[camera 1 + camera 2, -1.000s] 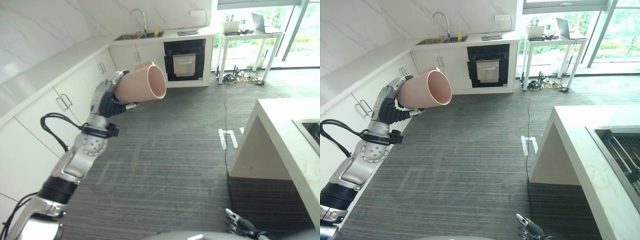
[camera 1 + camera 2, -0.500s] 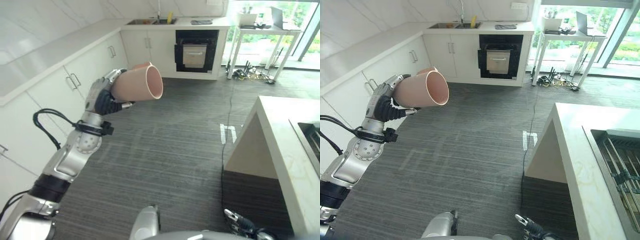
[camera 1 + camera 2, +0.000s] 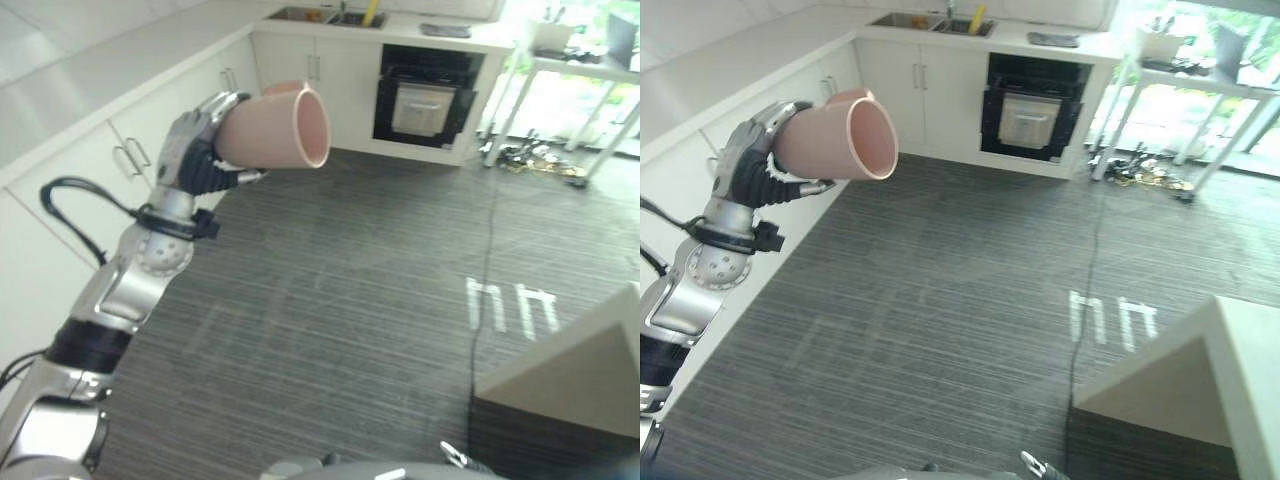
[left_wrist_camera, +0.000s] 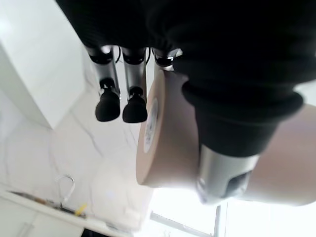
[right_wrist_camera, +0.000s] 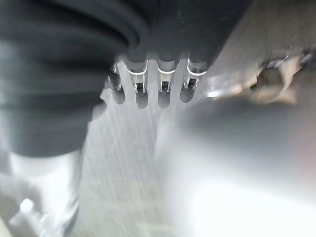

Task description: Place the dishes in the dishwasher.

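Note:
My left hand is raised over the grey floor beside the cabinets and is shut on a large pink cup. The cup lies on its side with its open mouth facing right. In the left wrist view the thumb presses the cup's wall, and the fingers curl past its base. In the right wrist view my right hand hangs low with straight fingers and holds nothing. A black built-in appliance with a partly open door stands in the far cabinet row.
White cabinets run along the left, under a counter with a sink at the back. The corner of a white island juts in at the lower right. A thin cable and white tape marks lie on the floor. A white table stands by the window.
The camera has swung left and down, so the island has slid toward the right edge. The left hand still holds the pink cup, raised in much the same pose.

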Motion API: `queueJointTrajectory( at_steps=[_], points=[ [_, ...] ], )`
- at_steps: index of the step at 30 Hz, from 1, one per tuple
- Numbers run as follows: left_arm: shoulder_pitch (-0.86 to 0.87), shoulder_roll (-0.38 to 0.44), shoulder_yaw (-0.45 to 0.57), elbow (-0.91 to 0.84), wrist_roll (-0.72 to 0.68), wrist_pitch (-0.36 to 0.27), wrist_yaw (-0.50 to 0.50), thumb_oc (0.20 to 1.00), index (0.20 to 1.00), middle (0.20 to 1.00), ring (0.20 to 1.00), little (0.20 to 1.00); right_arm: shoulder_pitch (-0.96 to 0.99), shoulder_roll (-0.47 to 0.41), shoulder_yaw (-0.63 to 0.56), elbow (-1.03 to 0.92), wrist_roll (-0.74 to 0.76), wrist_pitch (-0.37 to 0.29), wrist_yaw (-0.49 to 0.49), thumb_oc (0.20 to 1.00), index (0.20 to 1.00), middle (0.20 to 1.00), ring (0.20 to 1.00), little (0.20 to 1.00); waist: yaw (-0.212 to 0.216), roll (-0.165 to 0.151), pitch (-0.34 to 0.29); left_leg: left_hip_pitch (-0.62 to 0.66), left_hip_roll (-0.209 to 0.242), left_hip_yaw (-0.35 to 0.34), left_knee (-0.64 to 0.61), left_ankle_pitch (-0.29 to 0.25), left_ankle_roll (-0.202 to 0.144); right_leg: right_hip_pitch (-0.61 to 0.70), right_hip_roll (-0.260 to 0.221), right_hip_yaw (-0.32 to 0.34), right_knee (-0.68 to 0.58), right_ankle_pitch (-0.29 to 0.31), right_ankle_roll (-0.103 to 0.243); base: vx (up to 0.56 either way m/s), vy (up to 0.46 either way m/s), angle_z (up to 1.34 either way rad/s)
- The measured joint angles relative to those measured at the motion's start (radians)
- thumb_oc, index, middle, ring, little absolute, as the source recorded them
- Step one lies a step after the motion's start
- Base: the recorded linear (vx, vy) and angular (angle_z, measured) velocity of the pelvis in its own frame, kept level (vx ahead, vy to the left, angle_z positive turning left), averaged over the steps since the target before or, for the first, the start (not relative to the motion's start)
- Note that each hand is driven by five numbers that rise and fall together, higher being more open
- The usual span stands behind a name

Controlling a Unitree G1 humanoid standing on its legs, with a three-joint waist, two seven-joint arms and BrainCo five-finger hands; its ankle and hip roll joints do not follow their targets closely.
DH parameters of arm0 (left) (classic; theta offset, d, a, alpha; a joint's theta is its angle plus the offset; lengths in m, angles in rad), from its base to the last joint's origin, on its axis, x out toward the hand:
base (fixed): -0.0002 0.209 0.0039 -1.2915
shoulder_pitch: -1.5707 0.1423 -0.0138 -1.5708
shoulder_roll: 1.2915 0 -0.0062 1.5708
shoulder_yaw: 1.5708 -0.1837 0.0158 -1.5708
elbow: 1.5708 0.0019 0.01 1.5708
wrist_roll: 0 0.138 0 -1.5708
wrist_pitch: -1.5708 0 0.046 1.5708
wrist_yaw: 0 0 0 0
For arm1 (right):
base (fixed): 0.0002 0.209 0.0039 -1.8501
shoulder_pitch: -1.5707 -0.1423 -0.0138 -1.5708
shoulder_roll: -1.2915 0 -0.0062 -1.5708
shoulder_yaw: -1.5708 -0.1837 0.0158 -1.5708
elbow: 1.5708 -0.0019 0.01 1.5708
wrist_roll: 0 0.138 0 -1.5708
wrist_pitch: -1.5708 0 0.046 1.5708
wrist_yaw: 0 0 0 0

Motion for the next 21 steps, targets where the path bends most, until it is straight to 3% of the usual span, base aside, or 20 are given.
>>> queueJointTrajectory(
  at_steps=[1, 2, 3, 6, 7, 8, 9, 10, 11, 12, 14, 15, 16, 17, 18, 19, 20, 21],
  points=[
    [0.002, -0.001, 0.000, 0.001, 0.000, -0.001, 0.002, 0.200, 0.200, 0.200, 0.200, 0.200, -0.002, -0.008, -0.007, -0.016, 0.000, -0.008, -0.002, 1.000, 1.000, 1.000, 1.000, 1.000, -0.016, 0.023, -0.001, 0.027, 0.017, -0.020, -0.022, -0.010, -0.016, -0.063, 0.035, -0.012, -0.063, -0.050, -0.016, 0.36, 0.072, -0.29],
    [-0.001, 0.000, 0.001, 0.008, 0.000, -0.002, 0.003, 0.200, 0.200, 0.200, 0.200, 0.200, -0.003, -0.008, -0.004, -0.038, -0.001, -0.010, -0.001, 1.000, 1.000, 1.000, 1.000, 1.000, -0.044, 0.029, 0.000, 0.056, 0.029, -0.061, -0.049, -0.016, -0.027, -0.126, 0.093, -0.014, -0.237, -0.065, -0.030, 0.28, -0.012, 0.12],
    [-0.005, -0.001, 0.001, 0.019, 0.000, -0.002, 0.002, 0.200, 0.200, 0.200, 0.200, 0.200, -0.001, -0.008, -0.002, -0.045, -0.002, -0.010, 0.002, 1.000, 1.000, 1.000, 1.000, 1.000, -0.074, 0.015, -0.002, 0.070, 0.022, -0.079, -0.060, -0.020, -0.035, -0.174, 0.110, -0.021, -0.386, -0.051, -0.039, 0.29, -0.076, 0.47],
    [-0.008, -0.016, -0.021, 0.027, 0.000, 0.000, 0.001, 0.200, 0.200, 0.200, 0.200, 0.200, 0.055, -0.021, -0.009, 0.020, -0.002, 0.004, 0.023, 1.000, 1.000, 1.000, 1.000, 1.000, -0.110, -0.062, 0.002, 0.165, -0.044, -0.121, -0.057, -0.098, -0.087, -0.245, 0.072, -0.035, -0.808, 0.093, -0.043, 0.37, -0.181, 0.75],
    [-0.008, -0.025, -0.052, 0.026, 0.001, -0.002, -0.001, 0.200, 0.200, 0.200, 0.200, 0.200, 0.055, -0.022, -0.018, 0.047, -0.001, 0.013, 0.026, 1.000, 1.000, 1.000, 1.000, 1.000, -0.109, -0.054, 0.005, 0.196, -0.042, -0.131, -0.058, -0.111, -0.095, -0.235, 0.078, -0.040, -0.866, 0.110, -0.048, 0.32, -0.183, 0.86],
    [-0.003, -0.033, -0.071, 0.024, 0.004, -0.003, -0.004, 0.200, 0.200, 0.200, 0.200, 0.200, 0.052, -0.022, -0.024, 0.048, -0.001, 0.019, 0.032, 1.000, 1.000, 1.000, 1.000, 1.000, -0.108, -0.046, 0.004, 0.225, -0.025, -0.135, -0.060, -0.117, -0.105, -0.210, 0.091, -0.058, -0.866, 0.114, -0.052, 0.40, -0.247, 0.76],
    [-0.001, -0.048, -0.073, 0.023, 0.005, -0.004, -0.004, 0.200, 0.200, 0.200, 0.200, 0.200, 0.043, -0.020, -0.040, 0.048, 0.000, 0.020, 0.034, 1.000, 1.000, 1.000, 1.000, 1.000, -0.104, -0.038, 0.003, 0.251, -0.014, -0.133, -0.059, -0.118, -0.107, -0.181, 0.104, -0.092, -0.852, 0.128, -0.077, 0.29, -0.192, 0.58],
    [0.007, -0.058, -0.063, 0.013, 0.009, -0.001, -0.011, 0.200, 0.200, 0.200, 0.200, 0.200, 0.030, -0.022, -0.043, 0.047, 0.001, 0.022, 0.035, 1.000, 1.000, 1.000, 1.000, 1.000, -0.097, -0.037, -0.002, 0.279, -0.012, -0.125, -0.056, -0.120, -0.109, -0.123, 0.132, -0.098, -0.864, 0.157, -0.147, 0.39, -0.249, 0.35],
    [0.027, -0.077, -0.044, -0.003, 0.010, 0.001, -0.017, 0.200, 0.200, 0.200, 0.200, 0.200, 0.009, -0.032, -0.043, 0.046, 0.001, 0.022, 0.034, 1.000, 1.000, 1.000, 1.000, 1.000, -0.084, -0.024, -0.003, 0.292, -0.014, -0.104, 0.001, -0.128, -0.129, -0.092, 0.138, -0.074, -0.871, 0.271, -0.215, 0.29, -0.180, 0.03],
    [0.064, -0.094, -0.022, -0.019, 0.010, 0.001, -0.019, 0.200, 0.200, 0.200, 0.200, 0.200, -0.013, -0.039, -0.044, 0.046, 0.003, 0.022, 0.033, 1.000, 1.000, 1.000, 1.000, 1.000, -0.074, -0.014, -0.003, 0.263, -0.018, -0.078, 0.098, -0.130, -0.160, -0.055, 0.146, -0.041, -0.890, 0.280, -0.209, 0.33, -0.211, -0.08],
    [0.110, -0.081, -0.026, -0.033, 0.032, 0.001, -0.032, 0.200, 0.200, 0.200, 0.200, 0.200, -0.030, -0.025, -0.043, 0.033, 0.019, 0.019, 0.035, 1.000, 1.000, 1.000, 1.000, 1.000, -0.056, -0.041, -0.003, 0.200, 0.033, -0.017, 0.151, -0.180, -0.178, 0.071, 0.139, -0.007, -0.987, 0.268, -0.214, 0.27, -0.216, -0.16],
    [0.128, -0.057, -0.023, -0.059, 0.037, 0.011, -0.033, 0.200, 0.200, 0.200, 0.200, 0.200, -0.032, -0.028, -0.037, 0.009, 0.020, 0.019, 0.037, 1.000, 1.000, 1.000, 1.000, 1.000, -0.058, -0.052, -0.001, 0.089, 0.103, -0.012, 0.123, -0.173, -0.198, 0.098, 0.123, -0.010, -0.954, 0.233, -0.173, 0.30, -0.302, -0.21],
    [0.132, -0.061, -0.016, -0.071, 0.036, 0.014, -0.033, 0.200, 0.200, 0.200, 0.200, 0.200, -0.035, -0.047, -0.035, -0.004, 0.020, 0.020, 0.038, 1.000, 1.000, 1.000, 1.000, 1.000, -0.061, -0.022, 0.004, 0.082, 0.134, -0.030, 0.066, -0.141, -0.195, 0.064, 0.140, -0.016, -0.846, 0.175, -0.131, 0.25, -0.260, -0.27],
    [0.139, -0.061, -0.015, -0.072, 0.036, 0.022, -0.033, 0.200, 0.200, 0.200, 0.200, 0.200, -0.044, -0.050, -0.033, -0.009, 0.019, 0.022, 0.037, 1.000, 1.000, 1.000, 1.000, 1.000, -0.073, -0.010, 0.003, 0.069, 0.131, -0.023, 0.132, -0.161, -0.233, 0.047, 0.145, -0.049, -0.757, 0.108, -0.142, 0.28, -0.292, -0.27],
    [0.143, -0.057, -0.011, -0.085, 0.036, 0.030, -0.033, 0.200, 0.200, 0.200, 0.200, 0.200, -0.039, -0.036, -0.014, -0.013, 0.018, 0.027, 0.038, 1.000, 1.000, 1.000, 1.000, 1.000, -0.077, -0.035, 0.002, -0.006, 0.109, 0.001, 0.315, -0.175, -0.259, 0.043, 0.160, -0.080, -0.679, 0.037, -0.187, 0.19, -0.189, -0.37],
    [0.146, -0.061, -0.002, -0.107, 0.036, 0.033, -0.033, 0.200, 0.200, 0.200, 0.200, 0.200, -0.027, -0.038, 0.004, -0.012, 0.018, 0.039, 0.040, 1.000, 1.000, 1.000, 1.000, 1.000, -0.077, -0.063, 0.000, -0.124, 0.087, 0.040, 0.583, -0.135, -0.298, 0.100, 0.174, -0.049, -0.750, -0.006, -0.235, 0.25, -0.221, -0.68],
    [0.157, -0.080, -0.001, -0.116, 0.035, 0.035, -0.033, 0.200, 0.200, 0.200, 0.200, 0.200, -0.021, -0.054, 0.006, 0.014, 0.018, 0.039, 0.037, 1.000, 1.000, 1.000, 1.000, 1.000, -0.066, -0.039, 0.001, -0.232, 0.083, 0.044, 0.839, 0.003, -0.278, 0.174, 0.182, -0.011, -0.803, 0.015, -0.228, 0.25, -0.150, -0.65],
    [0.151, -0.082, 0.006, -0.120, 0.035, 0.032, -0.035, 0.200, 0.200, 0.200, 0.200, 0.200, -0.015, -0.051, 0.004, 0.019, 0.018, 0.037, 0.040, 1.000, 1.000, 1.000, 1.000, 1.000, -0.073, -0.046, 0.005, -0.299, 0.084, 0.028, 0.925, 0.001, -0.258, 0.206, 0.182, -0.003, -0.826, 0.007, -0.239, 0.29, -0.107, -0.60]
  ],
)
